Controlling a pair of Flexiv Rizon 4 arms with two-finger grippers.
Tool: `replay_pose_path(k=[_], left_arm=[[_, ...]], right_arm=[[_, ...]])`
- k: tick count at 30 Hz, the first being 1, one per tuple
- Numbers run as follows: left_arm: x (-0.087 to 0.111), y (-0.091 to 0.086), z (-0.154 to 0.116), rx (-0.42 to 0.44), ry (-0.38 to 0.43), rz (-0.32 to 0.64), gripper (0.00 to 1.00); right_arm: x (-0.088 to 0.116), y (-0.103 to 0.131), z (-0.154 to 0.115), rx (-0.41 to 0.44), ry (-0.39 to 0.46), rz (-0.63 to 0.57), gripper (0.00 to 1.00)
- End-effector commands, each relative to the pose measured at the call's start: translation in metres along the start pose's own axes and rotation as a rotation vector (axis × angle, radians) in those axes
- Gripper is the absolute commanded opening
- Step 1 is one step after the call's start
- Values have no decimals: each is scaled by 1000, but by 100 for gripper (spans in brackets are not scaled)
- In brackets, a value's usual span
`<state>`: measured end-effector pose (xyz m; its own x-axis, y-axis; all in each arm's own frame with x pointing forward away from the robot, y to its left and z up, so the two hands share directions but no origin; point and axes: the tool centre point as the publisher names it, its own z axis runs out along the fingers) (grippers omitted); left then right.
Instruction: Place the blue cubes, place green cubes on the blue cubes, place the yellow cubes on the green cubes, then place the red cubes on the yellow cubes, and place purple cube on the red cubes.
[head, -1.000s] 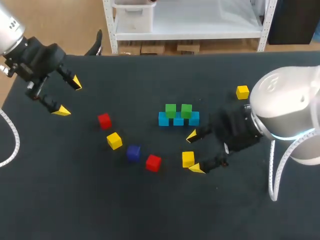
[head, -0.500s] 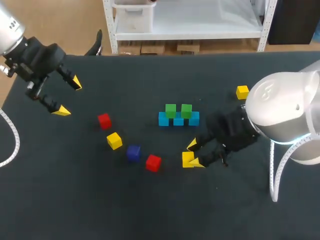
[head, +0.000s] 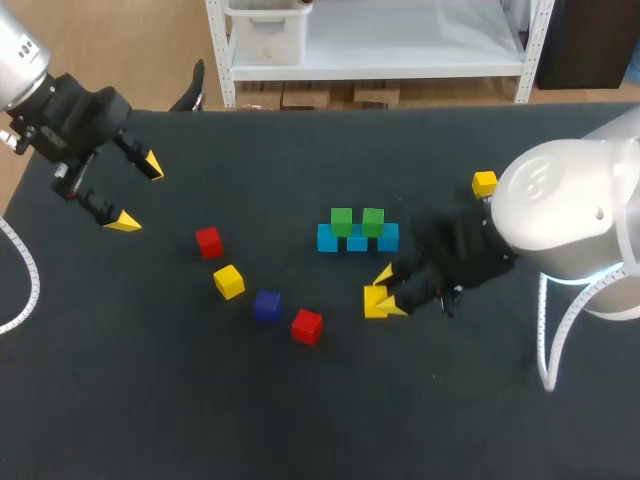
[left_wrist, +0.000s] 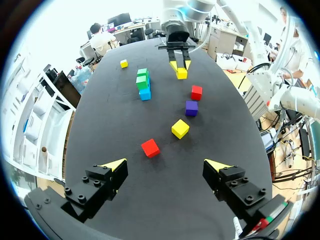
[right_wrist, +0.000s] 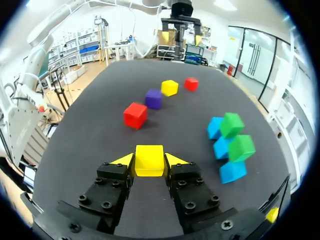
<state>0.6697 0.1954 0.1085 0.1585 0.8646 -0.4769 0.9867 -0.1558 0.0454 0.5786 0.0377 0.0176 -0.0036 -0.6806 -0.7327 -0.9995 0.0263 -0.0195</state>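
The right tool (head: 384, 292) is clenched on a yellow cube (head: 374, 301), a little right of the frame's centre just off the table (head: 200, 420). Just above it stands the row of blue cubes (head: 327, 239), which carries two green cubes (head: 342, 220). The purple cube (head: 266, 305) lies left of centre. The left tool (head: 137, 193), at the upper left, is released and holds nothing.
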Motion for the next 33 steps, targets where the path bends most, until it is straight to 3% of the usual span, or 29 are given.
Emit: replay_pose_path(k=[1, 17, 23, 33], left_arm=[[1, -1, 0, -2, -1, 2, 100], [1, -1, 0, -2, -1, 2, 100], [1, -1, 0, -2, -1, 2, 100], [1, -1, 0, -2, -1, 2, 100]], right_arm=[[-9, -6, -20, 33, -33, 39, 0], [-49, -66, -44, 81, -83, 36, 0], [-59, -82, -44, 61, -59, -2, 0], [-59, -98, -39, 44, 8, -35, 0]])
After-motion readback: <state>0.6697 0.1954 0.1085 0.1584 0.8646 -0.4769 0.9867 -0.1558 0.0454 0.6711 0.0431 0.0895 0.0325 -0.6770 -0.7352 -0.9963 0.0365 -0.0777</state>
